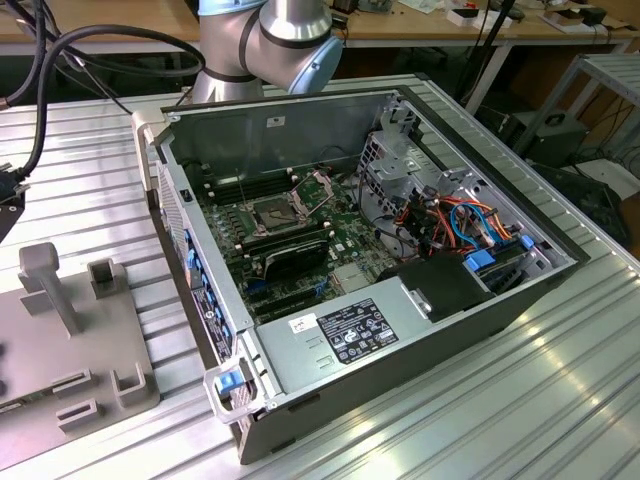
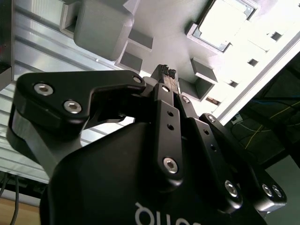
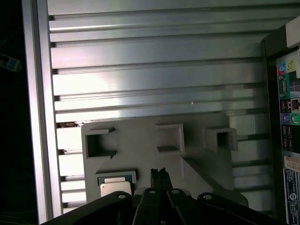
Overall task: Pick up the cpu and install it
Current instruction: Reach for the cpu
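The cpu (image 3: 115,189) is a small flat square chip with a pale grey top. It lies in a shallow pocket of the grey fixture plate (image 3: 150,150); in the second wrist view the cpu (image 2: 224,21) glares bright in the same pocket of the plate (image 2: 164,28). My gripper (image 3: 159,174) hovers above the plate, a little to one side of the chip and apart from it. Its black fingers (image 2: 162,74) are pressed together with nothing between them. Inside the open computer case (image 1: 300,120), the motherboard's square socket (image 1: 273,213) lies bare with its metal frame (image 1: 316,186) hinged up.
The fixture plate (image 1: 70,340) carries raised blocks and a tall post (image 1: 55,280) on the ribbed aluminium table (image 1: 500,400). The case's rear port panel (image 3: 288,93) stands close beside the plate. Memory sticks (image 1: 285,250), cables (image 1: 450,225) and a power supply (image 1: 360,330) crowd the case.
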Tool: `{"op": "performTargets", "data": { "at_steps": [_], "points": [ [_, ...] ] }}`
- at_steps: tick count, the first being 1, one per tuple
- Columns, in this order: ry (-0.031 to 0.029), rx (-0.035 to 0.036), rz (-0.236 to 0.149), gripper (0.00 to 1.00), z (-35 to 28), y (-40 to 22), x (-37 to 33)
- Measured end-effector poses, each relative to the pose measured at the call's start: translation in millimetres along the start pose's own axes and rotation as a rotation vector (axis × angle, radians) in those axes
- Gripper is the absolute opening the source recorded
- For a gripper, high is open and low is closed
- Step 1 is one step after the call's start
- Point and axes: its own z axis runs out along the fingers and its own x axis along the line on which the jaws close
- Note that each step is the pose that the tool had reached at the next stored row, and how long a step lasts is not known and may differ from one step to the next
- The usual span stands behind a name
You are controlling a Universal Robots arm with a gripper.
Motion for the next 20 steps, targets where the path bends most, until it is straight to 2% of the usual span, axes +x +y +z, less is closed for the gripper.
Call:
{"op": "performTargets", "data": {
  "at_steps": [9,20],
  "points": [
    [0.0001,0.0004,0.0,0.11,3.8,-0.1,0.9],
    [-0.0002,0.0033,0.0,0.11,13.0,-0.6,3.3]
  ]
}}
